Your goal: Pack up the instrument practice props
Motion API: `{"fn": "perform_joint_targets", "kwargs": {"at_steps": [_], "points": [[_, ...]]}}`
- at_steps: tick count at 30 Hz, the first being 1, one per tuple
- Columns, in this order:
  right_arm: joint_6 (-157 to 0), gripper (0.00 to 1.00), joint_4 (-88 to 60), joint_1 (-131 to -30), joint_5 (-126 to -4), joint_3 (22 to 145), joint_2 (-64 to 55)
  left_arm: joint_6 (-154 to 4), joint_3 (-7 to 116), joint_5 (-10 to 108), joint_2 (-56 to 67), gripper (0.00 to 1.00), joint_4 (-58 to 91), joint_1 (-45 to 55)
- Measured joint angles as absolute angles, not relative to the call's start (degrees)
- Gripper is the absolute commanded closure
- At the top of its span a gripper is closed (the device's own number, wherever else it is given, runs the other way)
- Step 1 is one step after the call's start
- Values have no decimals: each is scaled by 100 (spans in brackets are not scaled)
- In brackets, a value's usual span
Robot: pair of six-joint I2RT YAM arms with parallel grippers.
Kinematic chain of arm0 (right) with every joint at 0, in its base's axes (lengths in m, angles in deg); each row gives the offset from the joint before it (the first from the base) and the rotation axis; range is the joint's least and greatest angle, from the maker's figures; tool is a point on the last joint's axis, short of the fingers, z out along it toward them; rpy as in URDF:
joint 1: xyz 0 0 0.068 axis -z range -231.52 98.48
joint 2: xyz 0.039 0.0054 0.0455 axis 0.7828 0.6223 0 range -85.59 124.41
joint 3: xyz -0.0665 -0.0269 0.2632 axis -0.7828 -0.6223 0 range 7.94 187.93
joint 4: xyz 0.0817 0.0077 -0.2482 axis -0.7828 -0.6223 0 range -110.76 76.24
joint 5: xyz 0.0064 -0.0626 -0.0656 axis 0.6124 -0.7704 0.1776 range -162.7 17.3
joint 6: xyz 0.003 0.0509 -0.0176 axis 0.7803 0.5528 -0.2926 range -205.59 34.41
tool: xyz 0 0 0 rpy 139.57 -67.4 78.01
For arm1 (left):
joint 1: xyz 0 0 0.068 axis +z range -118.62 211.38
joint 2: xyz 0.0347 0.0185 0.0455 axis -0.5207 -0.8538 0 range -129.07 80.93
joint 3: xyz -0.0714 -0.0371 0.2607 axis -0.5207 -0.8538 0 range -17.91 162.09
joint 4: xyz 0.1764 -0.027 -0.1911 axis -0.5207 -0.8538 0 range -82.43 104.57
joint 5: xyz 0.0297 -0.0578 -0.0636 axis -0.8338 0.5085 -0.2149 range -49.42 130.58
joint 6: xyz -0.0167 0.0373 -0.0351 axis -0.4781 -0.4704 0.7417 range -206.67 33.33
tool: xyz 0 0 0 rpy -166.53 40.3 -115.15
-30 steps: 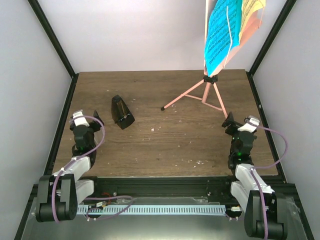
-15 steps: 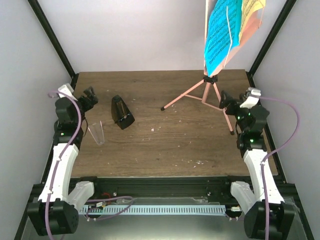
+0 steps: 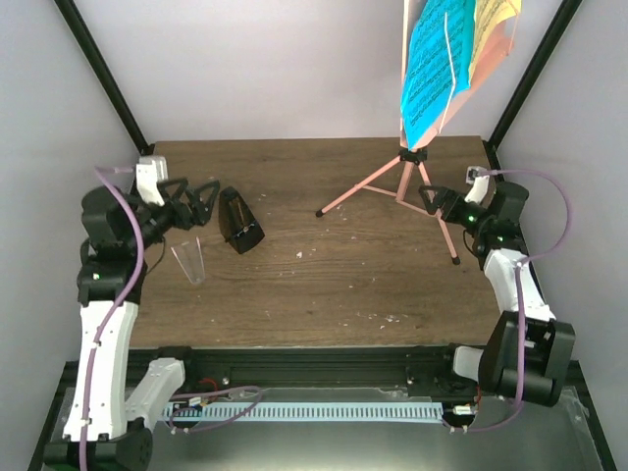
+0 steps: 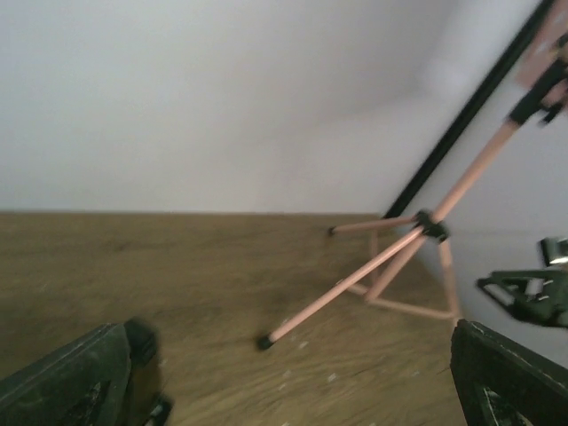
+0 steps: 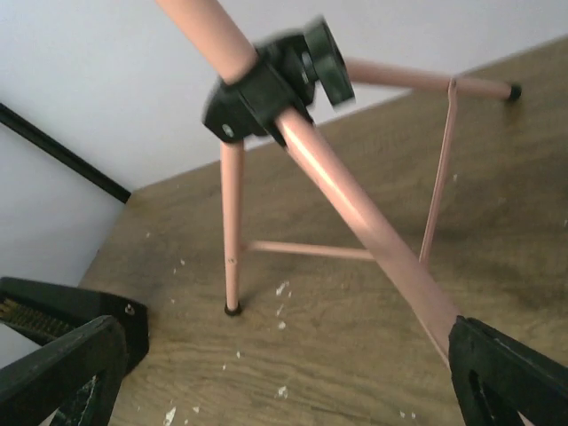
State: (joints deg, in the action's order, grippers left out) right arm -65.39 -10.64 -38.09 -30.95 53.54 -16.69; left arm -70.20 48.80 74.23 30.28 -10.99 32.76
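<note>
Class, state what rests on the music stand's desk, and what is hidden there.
On it rest blue sheet-music pages and yellow ones; they cover most of the salmon desk, hiding its surface.

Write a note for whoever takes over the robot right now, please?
Left gripper: jaws open, empty, raised well above the height of the black metronome on the left side of the table.
Right gripper: jaws open, empty, near the tripod legs of the pink music stand, back right.
Blue and yellow sheet music sits on the stand's desk.
Done: nothing packed.
Left: metronome, sheet music and stand all need packing.
</note>
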Motion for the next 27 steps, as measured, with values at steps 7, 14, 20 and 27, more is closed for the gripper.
{"fn": "perform_joint_targets", "kwargs": {"at_steps": [7, 14, 20, 27], "points": [[-6976, 7, -1066, -3809, -3134, 5273, -1282, -7516, 3685, 6805, 3074, 0, -955, 3272], [-7232, 11, -640, -3811, -3468, 4770, -1385, -7793, 3530, 6527, 3067, 0, -891, 3272], [-7339, 11, -629, -3811, -3700, 4768, -1216, -7951, 3423, 6302, 3227, 0, -830, 3272], [-7446, 16, -588, -3905, -3884, 4764, -958, -8005, 3346, 6151, 3216, 0, -828, 3272]]}}
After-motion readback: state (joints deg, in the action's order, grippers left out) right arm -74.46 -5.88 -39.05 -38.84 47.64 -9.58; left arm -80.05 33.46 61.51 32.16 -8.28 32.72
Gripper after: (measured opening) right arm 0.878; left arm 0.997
